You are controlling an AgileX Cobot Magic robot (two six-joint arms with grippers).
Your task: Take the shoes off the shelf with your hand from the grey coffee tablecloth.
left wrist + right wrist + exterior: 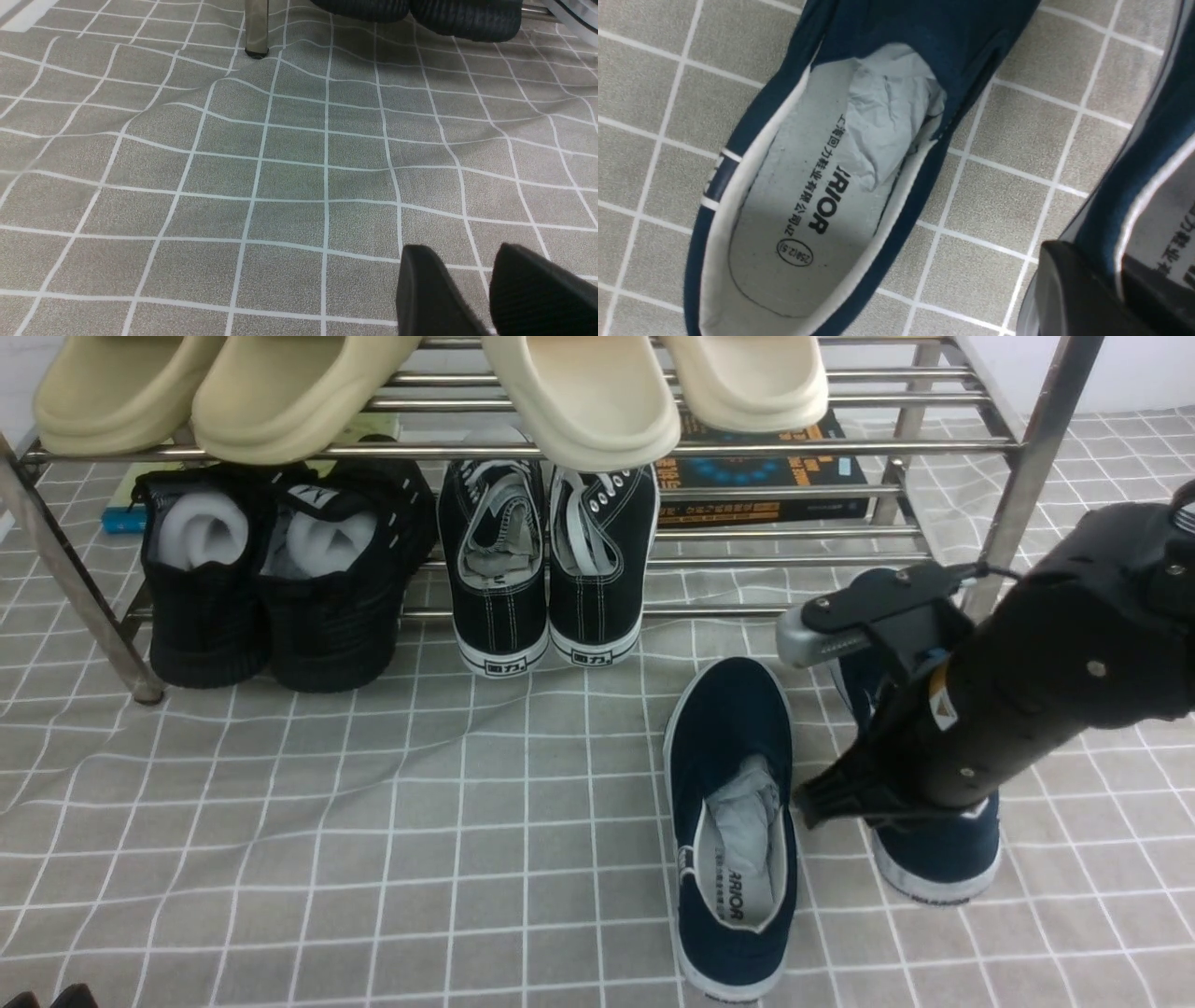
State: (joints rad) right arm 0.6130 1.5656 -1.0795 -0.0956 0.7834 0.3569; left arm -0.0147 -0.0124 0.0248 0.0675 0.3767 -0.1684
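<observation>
One navy shoe lies on the grey coffee tablecloth (pixel 373 821) and another is held above it, in front of the right end of the silver shelf (pixel 560 450). The left shoe (pixel 733 821) lies free with paper stuffing in it, and it fills the right wrist view (pixel 808 186). The right shoe (pixel 938 863) is partly hidden under my right arm. My right gripper (pixel 826 803) is shut on this shoe's side wall (pixel 1134 177), one finger (pixel 1069 289) outside and one inside. My left gripper (pixel 460 254) hovers open over bare cloth (pixel 280 186), holding nothing.
Beige foam slippers (pixel 579 392) lie on the shelf's top tier. Black lace-up sneakers (pixel 546 560) and black mesh shoes (pixel 280 579) stand on the lower tier. A dark box (pixel 766 476) lies behind them. A shelf leg (pixel 256 28) stands ahead of my left gripper.
</observation>
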